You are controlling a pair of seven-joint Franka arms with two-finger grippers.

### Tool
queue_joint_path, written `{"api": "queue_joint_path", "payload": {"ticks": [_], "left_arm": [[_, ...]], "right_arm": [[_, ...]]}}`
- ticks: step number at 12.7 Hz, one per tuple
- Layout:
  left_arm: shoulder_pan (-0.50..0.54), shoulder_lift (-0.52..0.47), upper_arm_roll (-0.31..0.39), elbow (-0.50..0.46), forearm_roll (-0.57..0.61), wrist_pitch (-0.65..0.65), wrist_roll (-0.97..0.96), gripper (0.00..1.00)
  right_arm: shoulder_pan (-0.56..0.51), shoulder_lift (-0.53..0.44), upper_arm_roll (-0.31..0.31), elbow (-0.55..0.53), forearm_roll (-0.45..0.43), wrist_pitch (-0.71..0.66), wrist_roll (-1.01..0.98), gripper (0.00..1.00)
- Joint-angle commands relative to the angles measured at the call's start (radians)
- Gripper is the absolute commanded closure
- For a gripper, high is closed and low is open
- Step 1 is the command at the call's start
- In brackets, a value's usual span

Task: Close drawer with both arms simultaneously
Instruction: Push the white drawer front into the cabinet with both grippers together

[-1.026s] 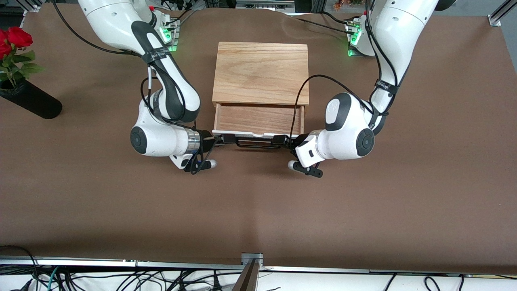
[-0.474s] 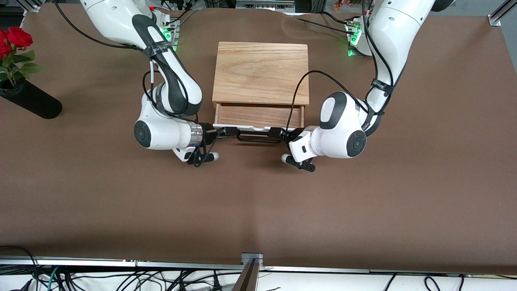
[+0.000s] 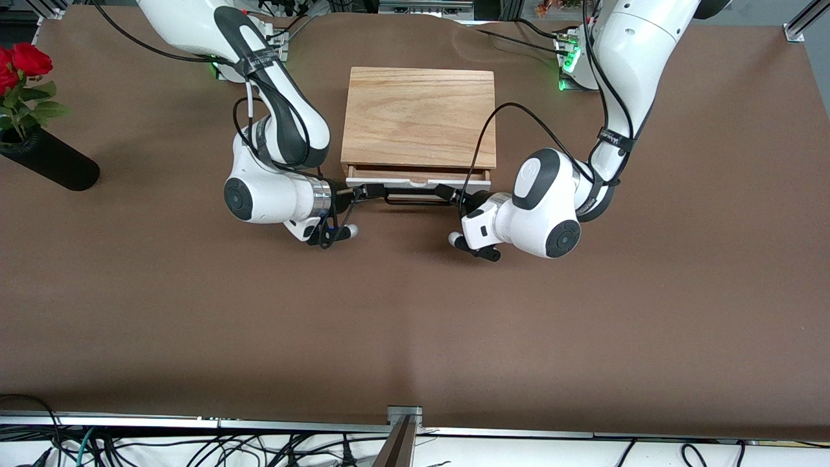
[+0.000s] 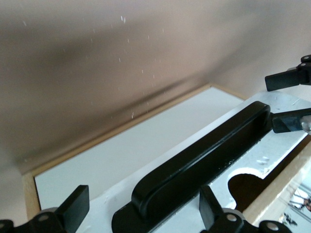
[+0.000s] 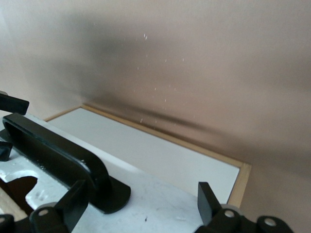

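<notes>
The drawer (image 3: 415, 184) is almost fully inside the light oak box (image 3: 418, 117); only a thin strip of its wood tray shows. Its black handle (image 3: 415, 198) faces the front camera. My right gripper (image 3: 364, 192) is open at the handle's end toward the right arm. My left gripper (image 3: 446, 192) is open at the other end. In the left wrist view the left gripper (image 4: 142, 209) straddles the handle (image 4: 204, 150) against the white front panel (image 4: 121, 155). In the right wrist view the right gripper (image 5: 140, 201) is against the panel (image 5: 160, 155), beside the handle's foot (image 5: 104, 189).
A black vase with red roses (image 3: 45, 162) lies at the right arm's end of the table. The brown table (image 3: 415, 324) spreads out nearer to the front camera than the box. Cables run along the table's front edge.
The drawer has slid most of the way into the box. Both grippers have moved with its front panel toward the box, and both arms have drawn in.
</notes>
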State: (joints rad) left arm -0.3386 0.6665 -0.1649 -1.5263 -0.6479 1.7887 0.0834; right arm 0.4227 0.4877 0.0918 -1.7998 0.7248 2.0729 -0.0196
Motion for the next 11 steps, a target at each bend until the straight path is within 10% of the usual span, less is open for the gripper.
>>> {"api": "queue_joint_path", "payload": {"ticks": [1, 11], "left_arm": [[0.003, 0.004, 0.004, 0.017, -0.026, -0.098, -0.002, 0.0], [0.006, -0.01, 0.011, 0.034, -0.012, -0.147, -0.001, 0.0]], "right_arm": [[-0.001, -0.073, 0.02, -0.093, 0.022, 0.015, 0.0, 0.0], [-0.004, -0.095, -0.029, -0.04, 0.012, -0.072, -0.005, 0.0]]}}
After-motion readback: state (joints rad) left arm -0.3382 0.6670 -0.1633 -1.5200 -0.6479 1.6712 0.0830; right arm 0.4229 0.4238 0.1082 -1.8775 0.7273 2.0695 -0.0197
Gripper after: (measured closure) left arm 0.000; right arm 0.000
